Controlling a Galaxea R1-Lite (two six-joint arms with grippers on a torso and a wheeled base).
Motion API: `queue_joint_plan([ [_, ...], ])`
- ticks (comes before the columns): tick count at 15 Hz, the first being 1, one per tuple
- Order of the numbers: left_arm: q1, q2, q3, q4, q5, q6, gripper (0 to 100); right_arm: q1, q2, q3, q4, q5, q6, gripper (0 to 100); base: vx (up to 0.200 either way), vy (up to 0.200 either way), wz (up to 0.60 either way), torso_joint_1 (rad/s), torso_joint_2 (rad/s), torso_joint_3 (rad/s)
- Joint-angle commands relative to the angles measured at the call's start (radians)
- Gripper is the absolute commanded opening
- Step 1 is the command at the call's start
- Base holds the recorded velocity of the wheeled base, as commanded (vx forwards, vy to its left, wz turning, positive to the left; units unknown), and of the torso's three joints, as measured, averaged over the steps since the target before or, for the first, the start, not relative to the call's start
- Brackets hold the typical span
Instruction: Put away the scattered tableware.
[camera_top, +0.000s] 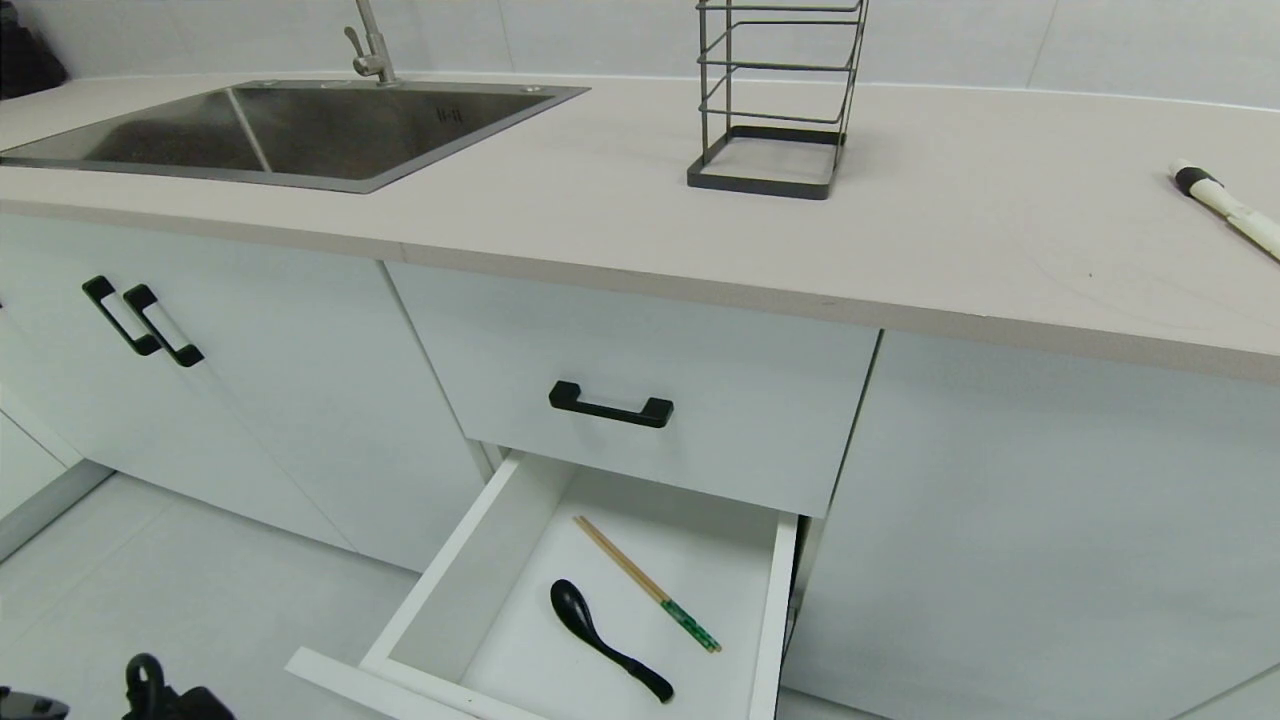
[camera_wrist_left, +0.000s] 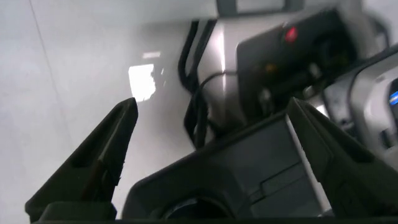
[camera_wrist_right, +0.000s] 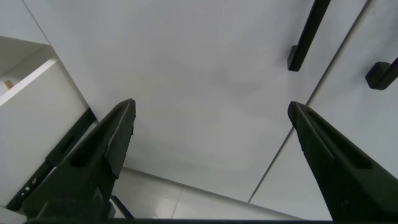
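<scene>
Head camera above drawer (camera_top: 470, 575), wrist cameras low, close

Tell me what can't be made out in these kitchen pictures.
Open drawer, head view: its rear is hidden under the closed drawer above, and its front is cut off by the bottom edge.
White utensil, head view: cut off by the right edge, so its kind is unclear.
Wire rack, head view: its top is cut off by the upper edge.

Seen from above, the white pull-out drawer (camera_top: 470, 590) lies open: bare floor at 9 o'clock of the black soup spoon (camera_top: 608, 626), wooden green-tipped chopsticks (camera_top: 645, 583) at its 1 o'clock. The closed white drawer front (camera_top: 720, 380), black bar handle (camera_top: 610, 405) jutting, overhangs the rear at 12 o'clock.
</scene>
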Motion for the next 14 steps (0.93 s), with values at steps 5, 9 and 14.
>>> queue_joint_plan([
  [5,-0.130,0.287,-0.010,-0.188,0.096,-0.004,100,0.000,0.003,0.000,0.000,0.000,-0.001,100,0.000,0.000,0.00,0.000,0.00,0.000],
  [9,-0.155,0.413,-0.007,-0.384,0.139,-0.104,100,0.000,0.003,0.000,0.000,0.000,-0.001,100,0.000,0.000,0.00,0.000,0.00,0.000],
  [14,-0.227,0.424,-0.010,-0.435,0.190,-0.205,100,0.000,0.003,0.000,0.000,0.000,-0.001,100,0.000,0.000,0.00,0.000,0.00,0.000],
])
